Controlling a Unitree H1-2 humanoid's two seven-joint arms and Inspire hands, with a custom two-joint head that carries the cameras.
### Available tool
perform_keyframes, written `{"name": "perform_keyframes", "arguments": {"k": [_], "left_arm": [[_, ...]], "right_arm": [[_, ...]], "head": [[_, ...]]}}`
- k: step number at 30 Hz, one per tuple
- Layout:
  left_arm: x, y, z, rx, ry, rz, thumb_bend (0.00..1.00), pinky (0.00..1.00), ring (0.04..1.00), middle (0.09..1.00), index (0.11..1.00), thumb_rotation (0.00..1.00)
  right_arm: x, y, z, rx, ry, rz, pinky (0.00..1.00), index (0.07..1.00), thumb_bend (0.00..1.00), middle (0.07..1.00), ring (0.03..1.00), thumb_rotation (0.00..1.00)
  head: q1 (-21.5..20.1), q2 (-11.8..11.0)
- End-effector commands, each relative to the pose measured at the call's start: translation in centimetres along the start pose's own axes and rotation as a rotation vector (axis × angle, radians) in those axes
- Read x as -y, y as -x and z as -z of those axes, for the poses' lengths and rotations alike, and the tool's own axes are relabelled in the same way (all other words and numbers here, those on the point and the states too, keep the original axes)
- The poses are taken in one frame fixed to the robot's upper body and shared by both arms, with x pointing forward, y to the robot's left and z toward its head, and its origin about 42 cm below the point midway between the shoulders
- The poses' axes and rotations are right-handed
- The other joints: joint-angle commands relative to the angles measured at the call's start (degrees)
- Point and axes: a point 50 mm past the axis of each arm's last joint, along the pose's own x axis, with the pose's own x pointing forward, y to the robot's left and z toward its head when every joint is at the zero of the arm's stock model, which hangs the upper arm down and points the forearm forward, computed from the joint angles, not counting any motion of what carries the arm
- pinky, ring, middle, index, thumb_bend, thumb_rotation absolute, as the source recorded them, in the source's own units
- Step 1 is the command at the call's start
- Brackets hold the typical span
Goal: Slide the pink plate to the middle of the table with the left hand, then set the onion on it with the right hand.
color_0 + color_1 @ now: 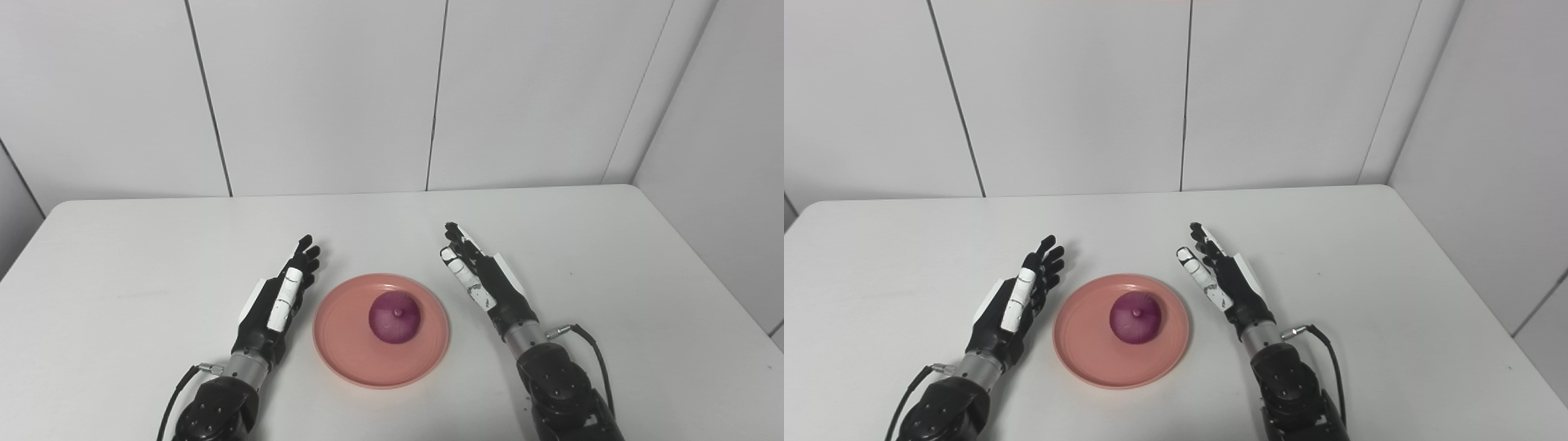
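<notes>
Onion (395, 316) is seated on the pink plate (349, 343) near the tabletop's (122, 257) front edge; left robot hand (278, 300) and right robot hand (478, 275) are held open, empty, flanking it.

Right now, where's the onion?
The onion sits on the pink plate, slightly right of its centre, near the table's front middle. The open left hand and right hand flank the plate without touching it.

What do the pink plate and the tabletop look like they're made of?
The pink plate looks like plastic: even colour, thin raised rim, soft matte sheen. The table looks like a smooth white laminate or painted board with rounded corners; I can't tell which.
</notes>
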Motion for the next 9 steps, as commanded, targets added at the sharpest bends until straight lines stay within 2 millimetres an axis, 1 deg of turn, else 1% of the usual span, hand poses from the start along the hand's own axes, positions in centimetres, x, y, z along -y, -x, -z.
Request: {"name": "perform_keyframes", "arguments": {"k": [1, 9], "left_arm": [[-0.23, -0.78, -1.87, 0.077, -0.024, 0.007, 0.81, 1.0, 0.99, 0.987, 0.984, 1.0], [-0.31, -0.78, -1.91, 0.074, -0.027, 0.004, 0.81, 1.0, 0.99, 0.984, 0.984, 1.0]], "right_arm": [[0.41, -0.74, -1.86, 0.063, 0.0, 0.011, 0.96, 0.957, 0.68, 0.954, 0.954, 1.0], [0.37, -0.73, -1.86, 0.054, -0.016, 0.007, 0.99, 0.964, 0.69, 0.959, 0.974, 1.0]], "head": [[0.0, -0.1], [0.6, 0.2]]}}
